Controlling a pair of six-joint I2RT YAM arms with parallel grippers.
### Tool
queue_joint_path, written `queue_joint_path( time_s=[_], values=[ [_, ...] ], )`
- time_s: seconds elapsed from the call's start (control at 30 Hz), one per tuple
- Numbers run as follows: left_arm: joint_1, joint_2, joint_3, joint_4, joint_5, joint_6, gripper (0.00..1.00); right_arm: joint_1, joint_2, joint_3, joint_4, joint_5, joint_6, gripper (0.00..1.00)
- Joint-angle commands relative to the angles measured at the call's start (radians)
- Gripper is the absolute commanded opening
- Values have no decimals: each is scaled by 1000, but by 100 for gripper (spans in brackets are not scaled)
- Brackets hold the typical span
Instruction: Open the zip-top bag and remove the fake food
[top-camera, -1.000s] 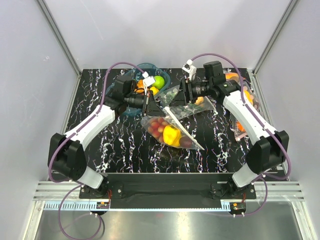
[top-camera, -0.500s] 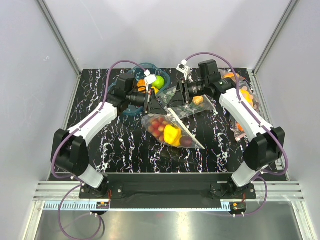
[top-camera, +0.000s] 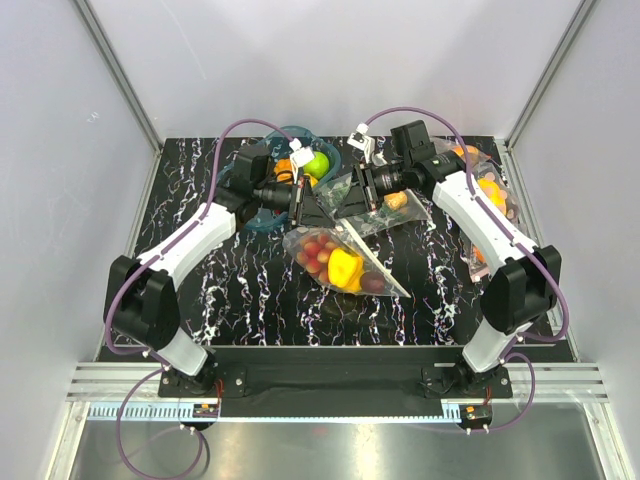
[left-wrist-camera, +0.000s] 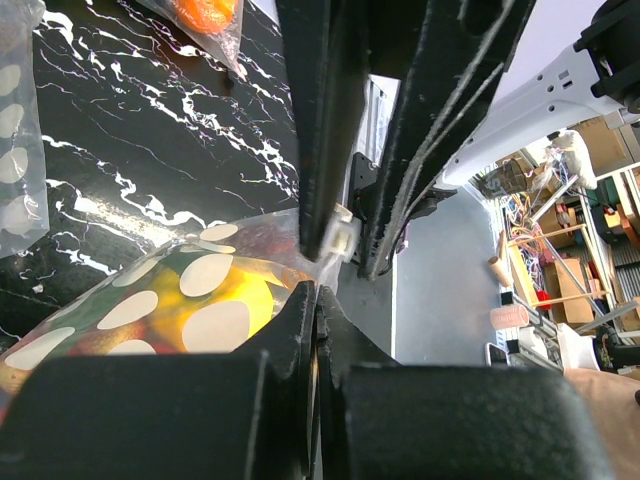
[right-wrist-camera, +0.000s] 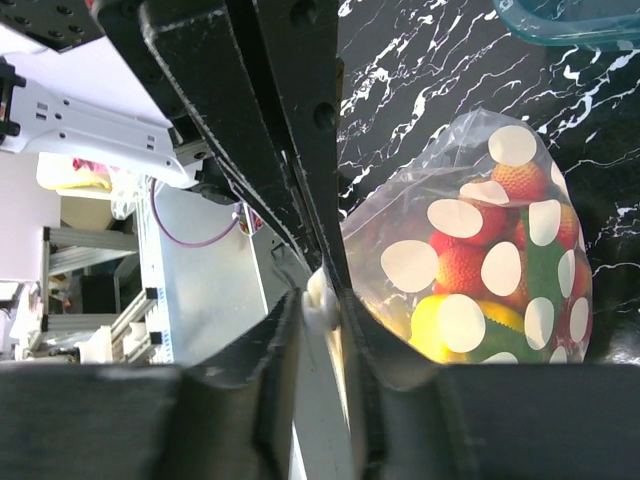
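The zip-top bag (top-camera: 340, 262), clear with white dots, hangs tilted between both grippers over the middle of the table. Inside it are a yellow pepper (top-camera: 344, 268), a red berry cluster (top-camera: 314, 250) and a dark plum (top-camera: 372, 283). My left gripper (top-camera: 322, 205) is shut on the bag's top edge, as the left wrist view (left-wrist-camera: 318, 292) shows. My right gripper (top-camera: 340, 200) faces it tip to tip. In the right wrist view (right-wrist-camera: 322, 300) it is closing on the bag's white zip slider (right-wrist-camera: 318, 298). The berries and pepper show through the bag (right-wrist-camera: 480, 260).
A teal bowl (top-camera: 262, 222) at the back holds a lime-green apple (top-camera: 318, 163) and orange pieces. A second dotted bag (top-camera: 400, 212) with an orange piece lies under the right gripper. Another bag of orange food (top-camera: 492, 200) lies at the table's right edge.
Both grippers have shifted slightly, the right one a little to the left and the left wrist a little back. The bag stays held between them, barely moved.
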Motion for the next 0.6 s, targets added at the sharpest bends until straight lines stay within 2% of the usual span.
queue_joint_path(
  time_s=[0.0, 0.03, 0.1, 0.13, 0.17, 0.57],
  values=[
    [1, -2, 46, 59, 32, -3, 0, 7, -6, 45, -10, -21, -18, 26],
    [1, -1, 47, 60, 32, -6, 0, 7, -14, 40, -6, -18, -14, 17],
    [0, 2, 50, 60, 34, -8, 0, 8, -22, 34, 4, -9, -9, 10],
    [1, 4, 53, 60, 34, -8, 0, 8, -29, 25, 13, -6, -3, 3],
    [0, 5, 55, 62, 34, -11, 0, 8, -33, 22, 14, -3, -1, 1],
    [0, -19, 46, 134, 17, -62, 0, 7, -122, -65, 65, 103, 37, 0]
  ],
)
